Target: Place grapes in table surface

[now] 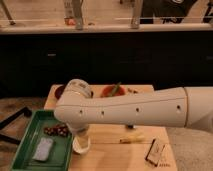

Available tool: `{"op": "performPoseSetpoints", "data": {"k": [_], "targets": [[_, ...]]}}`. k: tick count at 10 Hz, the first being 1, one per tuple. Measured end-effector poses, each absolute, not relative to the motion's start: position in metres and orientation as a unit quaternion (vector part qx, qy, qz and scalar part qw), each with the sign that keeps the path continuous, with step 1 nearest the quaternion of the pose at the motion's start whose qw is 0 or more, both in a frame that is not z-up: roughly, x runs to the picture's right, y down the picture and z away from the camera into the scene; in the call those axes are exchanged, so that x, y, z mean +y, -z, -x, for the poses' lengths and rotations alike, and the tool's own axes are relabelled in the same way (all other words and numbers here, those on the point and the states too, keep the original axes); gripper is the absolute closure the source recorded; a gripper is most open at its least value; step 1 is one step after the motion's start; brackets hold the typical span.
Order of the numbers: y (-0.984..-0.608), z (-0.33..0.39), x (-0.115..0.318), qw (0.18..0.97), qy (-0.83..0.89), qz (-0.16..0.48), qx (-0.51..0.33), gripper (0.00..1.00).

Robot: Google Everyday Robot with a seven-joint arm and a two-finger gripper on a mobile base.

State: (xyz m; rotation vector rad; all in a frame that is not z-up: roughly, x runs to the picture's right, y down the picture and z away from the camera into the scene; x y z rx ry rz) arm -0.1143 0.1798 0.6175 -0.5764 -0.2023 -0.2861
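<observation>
The green tray (31, 131) sits at the left end of the table (115, 157), and the grapes (56, 130) lie inside it, close to its right rim and towards its far side. Nothing grips them. A grey-blue pad (43, 149) lies flat in the tray too, nearer than the grapes and a little left of them. The white arm (135, 107) comes in from the right and crosses above the table, and its bend hangs over the tray's far right corner. From that bend a short piece drops down just beside the tray's right rim. The gripper is partly hidden behind that piece, with a finger showing below it, and its jaws stand wide apart. A white cup (81, 145) stands on the table just right of the tray, partly under the arm. Beyond the tray, at the table's far edge, a dark bowl (59, 91) shows left of the bend and a red bowl (111, 91) of orange food with a green leaf shows right of it. Well right of the tray lie a yellow stick (132, 139) and, farther right, a dark packet (156, 151).
</observation>
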Motion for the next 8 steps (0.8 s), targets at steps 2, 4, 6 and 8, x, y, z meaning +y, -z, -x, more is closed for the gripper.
{"op": "performPoseSetpoints", "data": {"k": [2, 4, 6, 8], "targets": [[-0.622, 0.135, 0.182, 0.947, 0.114, 0.286, -0.094, 0.2], [-0.628, 0.169, 0.184, 0.945, 0.121, 0.287, -0.097, 0.2], [-0.634, 0.2, 0.186, 0.945, 0.122, 0.288, -0.098, 0.2], [-0.646, 0.219, 0.192, 0.947, 0.109, 0.291, -0.086, 0.2]]}}
